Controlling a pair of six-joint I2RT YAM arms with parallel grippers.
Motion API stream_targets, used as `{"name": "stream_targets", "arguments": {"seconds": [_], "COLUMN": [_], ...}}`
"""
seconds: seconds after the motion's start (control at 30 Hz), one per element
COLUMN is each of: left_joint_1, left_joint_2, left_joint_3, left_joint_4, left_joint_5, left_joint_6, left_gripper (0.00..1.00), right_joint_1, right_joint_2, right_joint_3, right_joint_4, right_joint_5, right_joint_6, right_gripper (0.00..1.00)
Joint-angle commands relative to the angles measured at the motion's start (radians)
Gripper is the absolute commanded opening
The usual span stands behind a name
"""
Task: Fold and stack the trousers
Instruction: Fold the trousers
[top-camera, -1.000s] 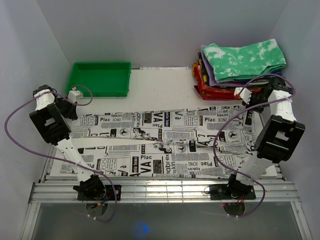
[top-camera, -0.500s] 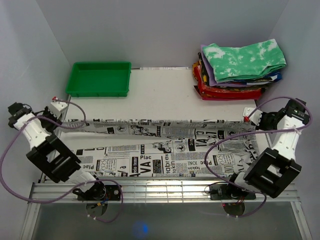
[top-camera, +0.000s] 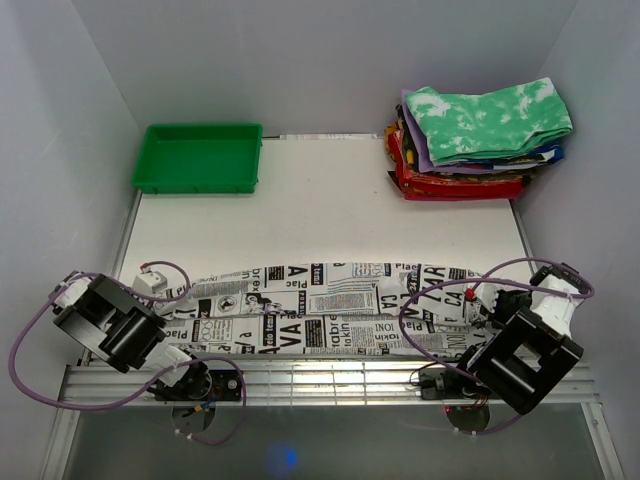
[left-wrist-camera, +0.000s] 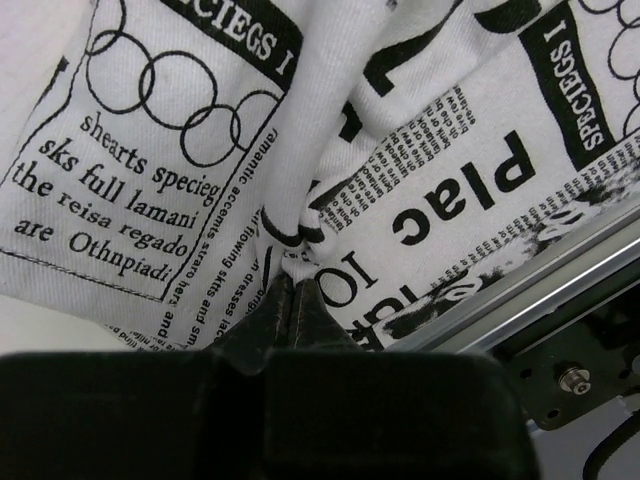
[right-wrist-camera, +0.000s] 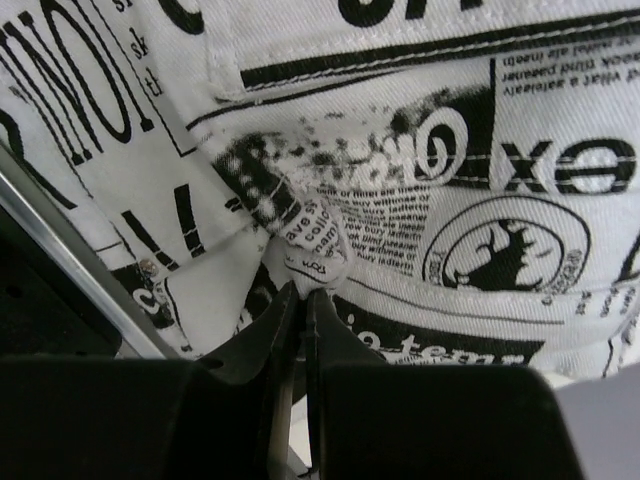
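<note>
The newspaper-print trousers (top-camera: 320, 310) lie folded lengthwise as a long band along the near edge of the white table. My left gripper (top-camera: 150, 285) is shut on a pinch of the trousers at their left end, seen close in the left wrist view (left-wrist-camera: 288, 262). My right gripper (top-camera: 488, 300) is shut on a bunched fold of the trousers at their right end, seen in the right wrist view (right-wrist-camera: 312, 258). Both grippers sit low over the cloth near the table's front edge.
A green tray (top-camera: 199, 158) stands at the back left. A stack of folded clothes with a green-and-white tie-dye garment (top-camera: 487, 125) on top sits at the back right. The metal front rail (top-camera: 320, 378) runs just below the trousers. White walls close in on both sides.
Both grippers have pulled the far edge of the trousers toward the near edge, folding the cloth over itself. The arms have swung down to the front of the table.
</note>
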Motion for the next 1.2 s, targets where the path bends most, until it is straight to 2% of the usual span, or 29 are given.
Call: {"name": "stream_targets", "arguments": {"seconds": [0.0,0.1,0.23,0.33,0.47,0.67,0.83,1.0,1.17], "left_joint_1": [-0.032,-0.094,-0.166,-0.224,-0.287,-0.316,-0.316,-0.315,-0.304], "left_joint_2": [0.065,0.133,0.216,0.269,0.319,0.331,0.38,0.469,0.475], "left_joint_3": [-0.016,0.039,0.199,0.301,0.413,0.556,0.758,1.005,1.099], "left_joint_4": [0.209,0.264,0.306,0.329,0.318,0.25,0.25,0.226,0.172], "left_joint_5": [-0.102,-0.088,-0.05,-0.036,-0.002,0.054,0.074,0.079,0.11], "left_joint_6": [-0.133,-0.303,-0.477,-0.579,-0.659,-0.683,-0.73,-0.746,-0.706], "left_gripper": [0.0,0.0,0.0,0.0,0.0,0.0,0.0,0.0,0.0], "right_joint_1": [0.025,0.055,0.104,0.144,0.181,0.187,0.187,0.183,0.152], "right_joint_2": [0.019,0.068,0.169,0.259,0.353,0.397,0.405,0.361,0.296], "right_joint_3": [-0.035,-0.014,0.095,0.214,0.339,0.495,0.591,0.652,0.69], "right_joint_4": [0.054,0.126,0.195,0.226,0.234,0.196,0.121,0.05,-0.001], "right_joint_5": [0.04,0.045,0.028,0.014,-0.012,-0.05,-0.078,-0.112,-0.157], "right_joint_6": [-0.258,-0.172,-0.025,0.097,0.177,0.197,0.2,0.166,0.145], "right_gripper": [0.08,0.08,0.08,0.08,0.08,0.08,0.08,0.08,0.08]}}
